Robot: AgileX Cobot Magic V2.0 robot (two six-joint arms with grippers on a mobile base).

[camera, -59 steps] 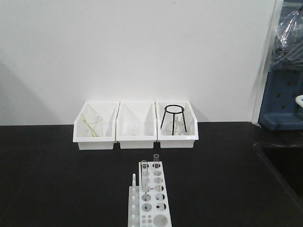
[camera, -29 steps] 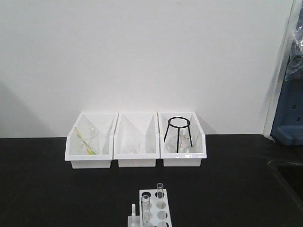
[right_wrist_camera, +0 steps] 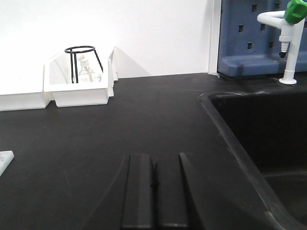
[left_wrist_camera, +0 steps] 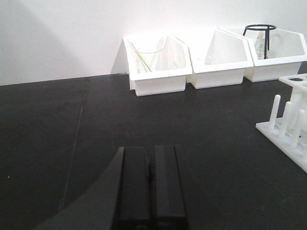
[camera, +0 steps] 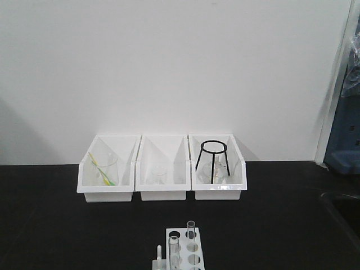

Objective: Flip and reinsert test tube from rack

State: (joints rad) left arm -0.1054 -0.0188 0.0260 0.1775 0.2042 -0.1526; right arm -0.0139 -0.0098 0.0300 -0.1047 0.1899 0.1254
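The white rack (camera: pixel 184 256) sits at the bottom edge of the front view, partly cut off, with two clear test tubes (camera: pixel 190 233) standing upright in its far holes. Its pegged side (left_wrist_camera: pixel 288 132) shows at the right edge of the left wrist view, and one corner (right_wrist_camera: pixel 4 160) at the left edge of the right wrist view. My left gripper (left_wrist_camera: pixel 150 153) is shut and empty above the black table, left of the rack. My right gripper (right_wrist_camera: pixel 154 160) is shut and empty, right of the rack. Neither gripper shows in the front view.
Three white open-front bins (camera: pixel 163 167) stand against the wall: a beaker with a green straw, a small beaker, and a flask under a black wire tripod (camera: pixel 212 160). A sunken black sink (right_wrist_camera: pixel 268 143) lies to the right, with a blue pegboard and a white tap (right_wrist_camera: pixel 288 43) behind it.
The front view has tilted up: the bins and rack have slid down the frame, and only the rack's far end with the two tubes still shows.
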